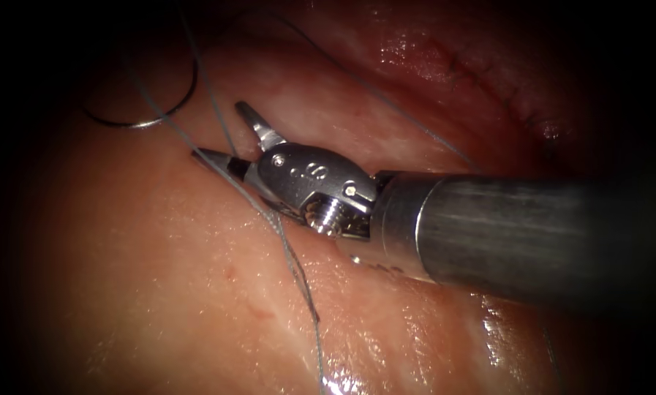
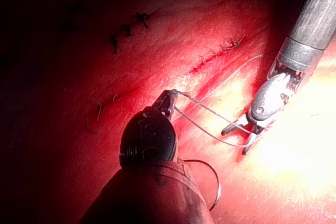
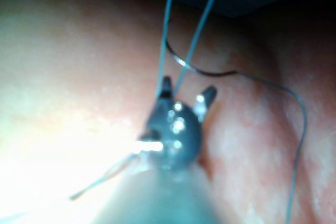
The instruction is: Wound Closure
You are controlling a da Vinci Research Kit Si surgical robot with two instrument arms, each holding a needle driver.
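Observation:
My right tool (image 1: 218, 130) reaches in from the right with its jaws open. One strand of thread (image 1: 298, 271) runs between the jaws and another outside them, and the tool holds nothing. The curved needle (image 1: 141, 123) lies free on the tissue (image 1: 159, 278), left of the cut (image 1: 503, 80), with neither tool holding it. In the left wrist view my left tool (image 2: 170, 97) is shut on the thread (image 2: 210, 109), and two strands stretch from it to the right tool (image 2: 235, 141). The right wrist view shows the open jaws (image 3: 187, 87) around only one strand, with the needle (image 3: 184, 64) just beyond.
Several dark stitches (image 2: 128, 27) cross the closed part of the cut (image 2: 215, 56). A long run of thread (image 1: 415, 124) trails over the tissue toward the upper right. The needle (image 2: 217, 182) lies close beside the left tool's shaft.

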